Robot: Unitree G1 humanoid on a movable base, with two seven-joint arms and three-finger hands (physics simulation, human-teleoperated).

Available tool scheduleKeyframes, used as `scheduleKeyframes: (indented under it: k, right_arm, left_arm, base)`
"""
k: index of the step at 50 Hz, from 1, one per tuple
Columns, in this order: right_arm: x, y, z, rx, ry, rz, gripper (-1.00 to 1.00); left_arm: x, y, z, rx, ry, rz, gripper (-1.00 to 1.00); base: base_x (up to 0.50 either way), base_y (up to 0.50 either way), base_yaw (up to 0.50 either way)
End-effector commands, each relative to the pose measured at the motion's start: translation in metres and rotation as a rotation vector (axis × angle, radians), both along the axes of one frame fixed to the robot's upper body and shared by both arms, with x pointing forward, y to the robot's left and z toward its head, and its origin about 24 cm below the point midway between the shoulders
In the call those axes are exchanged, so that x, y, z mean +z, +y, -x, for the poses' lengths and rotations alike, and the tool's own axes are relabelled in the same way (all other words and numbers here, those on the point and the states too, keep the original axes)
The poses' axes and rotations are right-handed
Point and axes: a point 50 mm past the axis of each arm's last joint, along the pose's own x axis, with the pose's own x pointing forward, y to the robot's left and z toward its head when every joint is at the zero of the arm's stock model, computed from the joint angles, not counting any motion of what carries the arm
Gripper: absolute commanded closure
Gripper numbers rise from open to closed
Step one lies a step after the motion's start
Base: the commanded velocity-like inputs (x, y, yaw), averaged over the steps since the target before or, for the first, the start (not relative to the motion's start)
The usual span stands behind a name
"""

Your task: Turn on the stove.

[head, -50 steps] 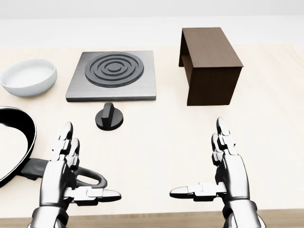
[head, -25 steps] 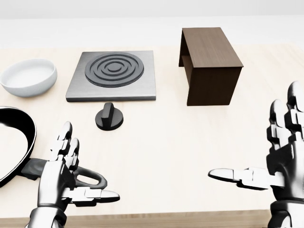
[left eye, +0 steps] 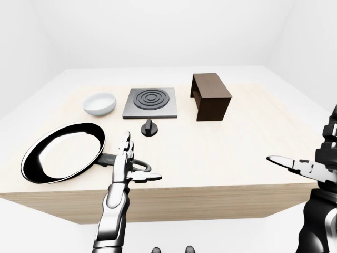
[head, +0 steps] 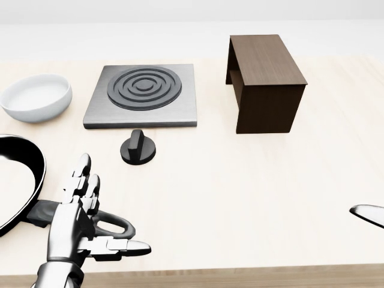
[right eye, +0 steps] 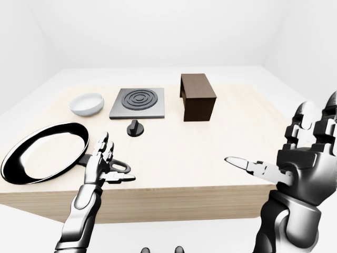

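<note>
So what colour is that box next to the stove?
Dark brown box, clearest in the head view.

A pale wooden tabletop (right eye: 210, 142) fills the middle of the right-eye view. Near its far edge sits the grey stove (right eye: 137, 102) with dark concentric rings, and just below it on the wood stands a black knob (right eye: 135, 127), apart from the plate. To the stove's left lies a white bowl (right eye: 87, 104); to its right stands a dark brown box (right eye: 198, 97). A black frying pan (right eye: 43, 159) rests at the left, its handle pointing right. The left hand (right eye: 102, 163) hovers over that handle with fingers (right eye: 101, 144) spread flat. The right hand (right eye: 300, 158) is raised off the tabletop's right side, splayed wide, thumb pointing left.
</note>
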Motion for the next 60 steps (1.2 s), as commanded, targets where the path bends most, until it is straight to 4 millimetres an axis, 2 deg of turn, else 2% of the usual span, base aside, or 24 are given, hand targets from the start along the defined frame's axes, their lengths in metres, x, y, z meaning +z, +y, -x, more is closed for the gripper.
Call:
scheduleKeyframes:
  k: [1,8,50,60]
  right_arm:
    - [0.0049,-0.0023,0.0041,-0.011,-0.022,0.012,-1.00]
    - [0.0026,-0.0010,0.0014,0.000,-0.008,0.016,-1.00]
    - [0.0043,-0.0025,0.0063,0.001,-0.024,0.008,-1.00]
    - [0.0022,-0.0023,0.0067,0.003,-0.014,0.004,-1.00]
  left_arm:
    - [0.0003,-0.0003,0.0003,-0.001,0.001,0.000,-1.00]
    - [-0.0024,-0.0010,-0.0001,-0.003,0.004,-0.001,-1.00]
    - [-0.0040,-0.0010,-0.0003,-0.002,0.008,-0.002,-1.00]
    - [-0.0011,0.0008,-0.0075,0.008,0.005,-0.006,-1.00]
  base:
    - [0.00,0.00,0.00]
    - [0.10,0.00,0.00]
    - [0.33,0.00,0.00]
    - [0.01,0.00,0.00]
